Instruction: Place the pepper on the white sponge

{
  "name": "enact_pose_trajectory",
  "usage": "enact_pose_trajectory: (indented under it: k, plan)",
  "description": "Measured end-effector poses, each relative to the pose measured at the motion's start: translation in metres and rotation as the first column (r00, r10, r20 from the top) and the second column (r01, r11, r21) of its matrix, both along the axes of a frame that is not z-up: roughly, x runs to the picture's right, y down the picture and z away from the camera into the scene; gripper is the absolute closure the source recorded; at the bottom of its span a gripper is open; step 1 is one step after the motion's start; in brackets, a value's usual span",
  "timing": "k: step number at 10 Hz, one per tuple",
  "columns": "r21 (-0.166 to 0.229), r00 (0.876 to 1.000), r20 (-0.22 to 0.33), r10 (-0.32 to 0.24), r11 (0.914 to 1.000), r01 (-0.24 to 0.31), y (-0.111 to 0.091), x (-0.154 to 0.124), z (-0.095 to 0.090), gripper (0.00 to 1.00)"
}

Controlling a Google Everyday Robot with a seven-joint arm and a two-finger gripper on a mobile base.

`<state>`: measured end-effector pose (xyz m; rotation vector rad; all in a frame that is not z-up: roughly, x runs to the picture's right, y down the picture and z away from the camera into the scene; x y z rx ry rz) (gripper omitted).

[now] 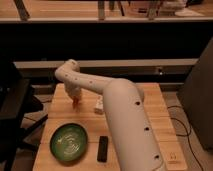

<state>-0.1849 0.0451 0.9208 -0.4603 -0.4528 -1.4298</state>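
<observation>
Hanging over the wooden counter [57, 117] toward its far left corner, the gripper [75, 97] points down with the pepper [76, 102] showing as a small orange-red tip right at its lower end. Whether the gripper is clamped on the pepper or only touching it from above cannot be told here, nor whether the pepper is lifted off the wood or resting on it. The white sponge [98, 106] sits just to the right, nearer the middle of the counter and partly hidden behind the arm (only its left part shows).

The step in hand looks like the pick-up or the very start of the carry; the placing is not yet done, since pepper and sponge lie apart. The next move would call for a short sideways travel toward the right edge, stopping squarely above the sponge, then a gentle lowering so the tapered pepper does not roll off the small block. A green plate [52, 142] fills the near left corner, with a black bar [102, 148] beside it along the near edge; both lie out of that path.
</observation>
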Motion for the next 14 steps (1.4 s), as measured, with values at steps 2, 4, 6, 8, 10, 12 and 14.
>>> enact_pose_trajectory:
  k: [2, 4, 6, 8, 10, 12, 14]
  plan:
    - [0.002, 1.000, -0.003, 0.015, 0.9999, -0.015, -0.0013, 0.0063, 0.0013, 0.94]
    - [0.002, 1.000, 0.002, 0.015, 0.9999, -0.015, -0.0017, 0.0041, -0.0001, 0.94]
    - [0.002, 1.000, 0.004, 0.016, 0.9999, -0.016, -0.0020, 0.0012, 0.0007, 0.94]
    - [0.004, 1.000, 0.005, 0.024, 0.9997, -0.024, -0.0027, 0.0037, 0.0013, 0.94]
    - [0.005, 0.999, 0.004, 0.032, 0.9995, -0.032, -0.0030, 0.0071, 0.0020, 0.94]
    - [0.002, 0.999, 0.008, 0.039, 0.9993, -0.039, -0.0019, 0.0066, 0.0018, 0.94]
    - [0.004, 0.999, 0.008, 0.043, 0.9991, -0.043, -0.0024, 0.0091, 0.0014, 0.94]
